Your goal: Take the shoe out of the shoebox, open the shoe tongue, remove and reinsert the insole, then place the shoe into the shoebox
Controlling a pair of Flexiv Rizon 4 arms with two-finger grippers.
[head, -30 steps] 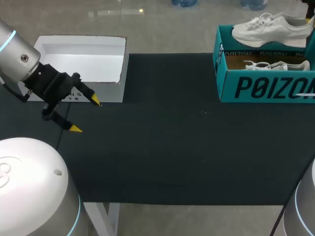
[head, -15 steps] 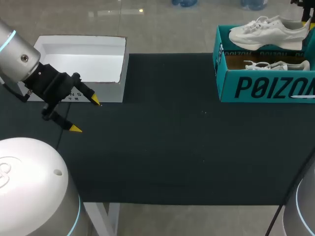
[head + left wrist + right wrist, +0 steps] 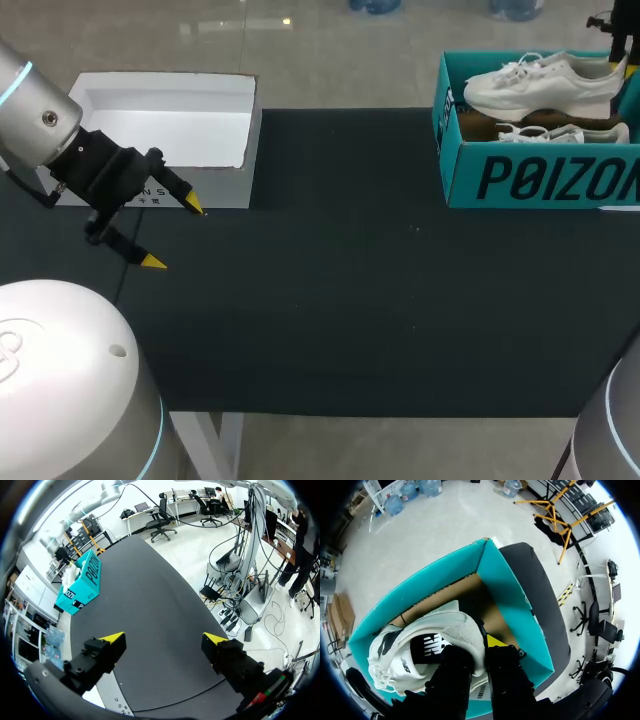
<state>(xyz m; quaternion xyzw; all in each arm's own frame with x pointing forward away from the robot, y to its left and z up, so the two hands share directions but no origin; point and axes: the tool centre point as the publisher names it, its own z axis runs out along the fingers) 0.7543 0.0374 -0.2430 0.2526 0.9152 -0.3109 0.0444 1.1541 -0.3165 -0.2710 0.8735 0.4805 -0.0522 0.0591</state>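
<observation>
My right gripper point(image 3: 479, 652) is clamped on the shoe point(image 3: 430, 645). Its fingers stand close together with the padded heel collar pinched between them, one finger inside the shoe and one behind the heel. Only one yellow tip shows, on the outer finger, and the other is hidden by the collar. The right arm comes in at the far right corner of the table, and in the head view little of it shows past the edge. There the shoe point(image 3: 540, 88) sits over the far half of the box point(image 3: 530, 175), toe pointing toward my left and heel at the gripper. From the wrist, the box's point(image 3: 520, 595) brown floor shows ahead of the fingers. A second shoe point(image 3: 565, 132) lies inside the box, along its near wall.

My left gripper point(image 3: 173, 233) is spread wide and has nothing in it. Its arm reaches in from the left and the fingers point across the table point(image 3: 350, 300), just beside the near wall of the white tray point(image 3: 160, 85). From that wrist, the gripper point(image 3: 165, 639) faces bare dark mat, with the box point(image 3: 82, 582) well apart at the far end.
</observation>
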